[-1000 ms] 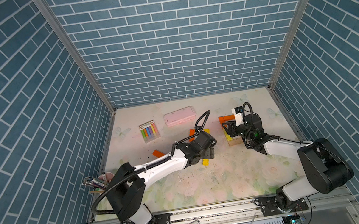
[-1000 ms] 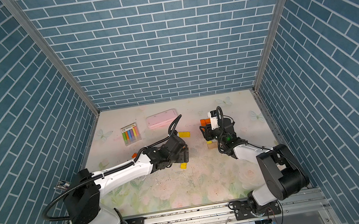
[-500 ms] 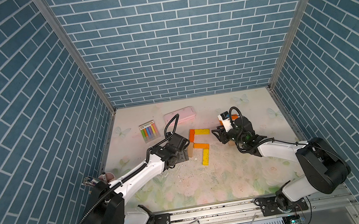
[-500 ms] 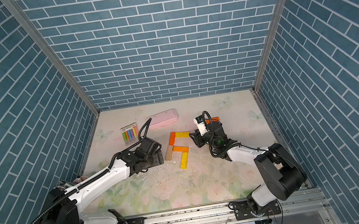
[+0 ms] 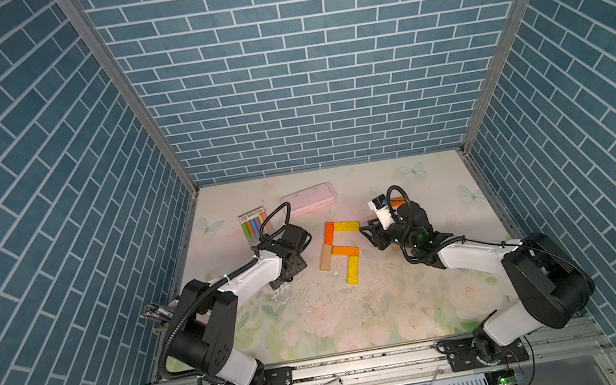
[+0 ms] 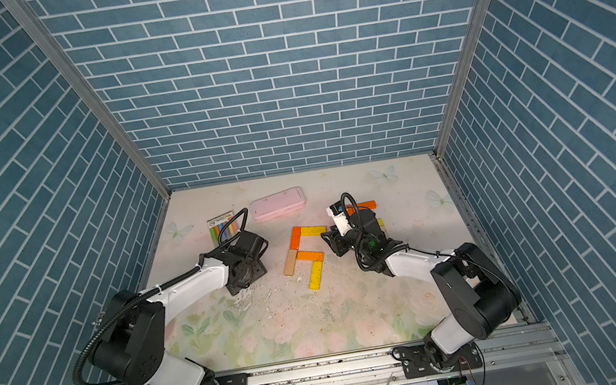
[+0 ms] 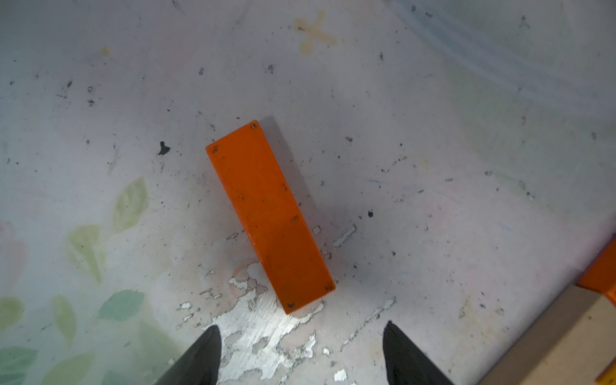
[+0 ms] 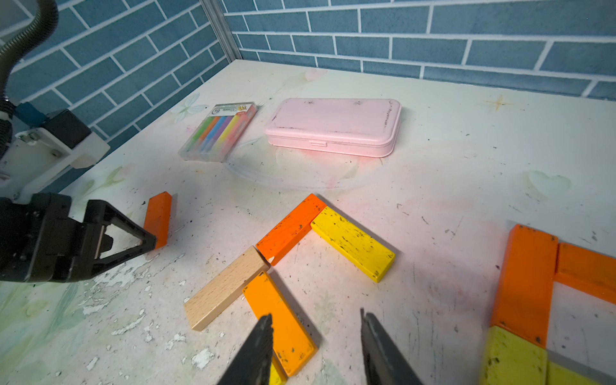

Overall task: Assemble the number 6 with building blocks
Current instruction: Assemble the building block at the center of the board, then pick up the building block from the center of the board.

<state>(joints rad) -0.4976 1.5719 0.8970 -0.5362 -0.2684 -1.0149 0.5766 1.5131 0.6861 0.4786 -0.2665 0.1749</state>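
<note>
My left pincer hung released just short of the loose orange block, flat toward the bench's left edge; I judged the jaws needed squaring across its narrow sides. Beyond, the number 6 lacked its base; right pincer released, empty.
</note>
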